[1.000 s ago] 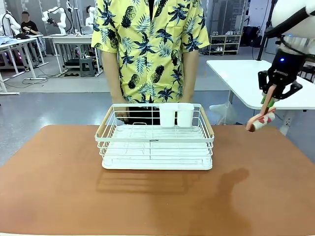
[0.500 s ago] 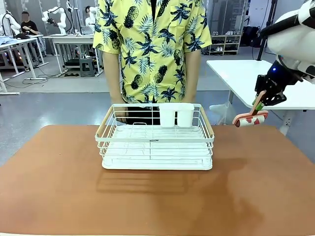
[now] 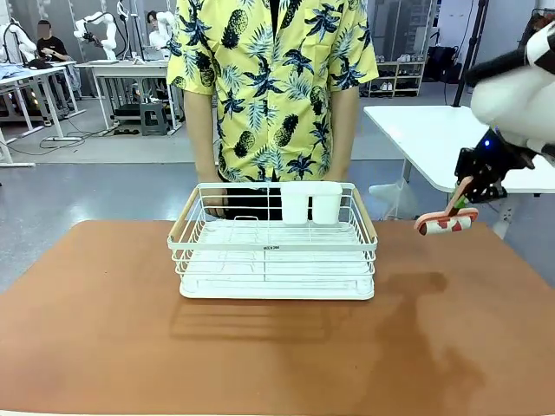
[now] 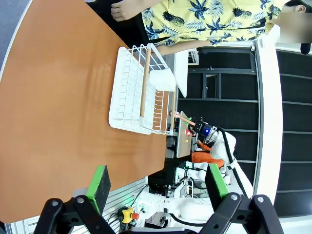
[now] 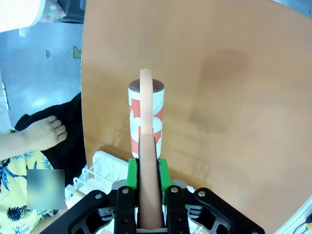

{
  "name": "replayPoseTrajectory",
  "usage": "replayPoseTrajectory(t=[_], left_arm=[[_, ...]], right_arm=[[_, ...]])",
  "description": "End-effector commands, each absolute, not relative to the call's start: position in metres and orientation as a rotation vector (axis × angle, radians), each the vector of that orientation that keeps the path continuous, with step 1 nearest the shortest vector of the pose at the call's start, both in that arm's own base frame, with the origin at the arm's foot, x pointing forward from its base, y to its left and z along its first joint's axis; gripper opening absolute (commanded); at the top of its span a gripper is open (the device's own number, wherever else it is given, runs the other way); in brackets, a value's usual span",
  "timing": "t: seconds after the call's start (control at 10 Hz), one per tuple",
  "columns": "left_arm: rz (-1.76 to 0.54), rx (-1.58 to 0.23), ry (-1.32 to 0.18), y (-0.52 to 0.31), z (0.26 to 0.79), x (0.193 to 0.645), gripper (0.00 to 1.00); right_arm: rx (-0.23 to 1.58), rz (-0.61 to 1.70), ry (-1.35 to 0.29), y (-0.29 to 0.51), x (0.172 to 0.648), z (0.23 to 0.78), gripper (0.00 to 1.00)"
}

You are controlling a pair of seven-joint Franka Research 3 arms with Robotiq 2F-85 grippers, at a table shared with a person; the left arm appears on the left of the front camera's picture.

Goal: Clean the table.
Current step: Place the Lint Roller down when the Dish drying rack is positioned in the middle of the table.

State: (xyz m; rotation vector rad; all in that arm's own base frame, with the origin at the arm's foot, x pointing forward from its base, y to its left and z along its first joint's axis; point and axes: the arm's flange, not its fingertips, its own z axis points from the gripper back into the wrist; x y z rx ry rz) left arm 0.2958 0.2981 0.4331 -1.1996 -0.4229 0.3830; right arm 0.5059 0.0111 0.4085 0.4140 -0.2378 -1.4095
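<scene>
Item: right gripper (image 5: 146, 187), jaws closed on the salmon handle of a lint roller (image 5: 146, 119); handle runs straight out from between the green pads; roller drum, white with red patches, sits at the handle's far end, its long axis in line with the handle in the wrist view and roughly level in the front view (image 3: 446, 223).

Item: the table (image 3: 104, 347), terracotta top; lies below and ahead of the roller; drum hangs in the air over the table's far right corner, apart from the surface; judged: the drum must come down onto the top before any rolling stroke; open surface stretches from that corner toward the robot and toward its left; right arm is the nearer one.

Item: left gripper (image 4: 158, 187), jaws spread wide, nothing between the pads; held above the table's near side, well apart from the roller.

Item: white wire dish rack (image 3: 276, 243), two white cups at its back; stands mid-table, to the left of the right gripper.

Item: person (image 3: 273, 87) in a pineapple-print shirt, beyond the rack at the far edge.
</scene>
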Motion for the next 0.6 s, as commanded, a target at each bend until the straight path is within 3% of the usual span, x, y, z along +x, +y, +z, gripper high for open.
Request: replayPoseTrajectory(t=[0.0,0.5], left_arm=[[0.379,-1.211,-0.434,0.298,0.433,0.293,1.0],[0.379,-1.211,-0.434,0.298,0.433,0.293,1.0]], right_arm=[[0.494,-1.482,-0.319,0.019,0.493,0.378,0.21],[0.509,-1.524,-0.256,0.021,0.489,0.343,0.21]])
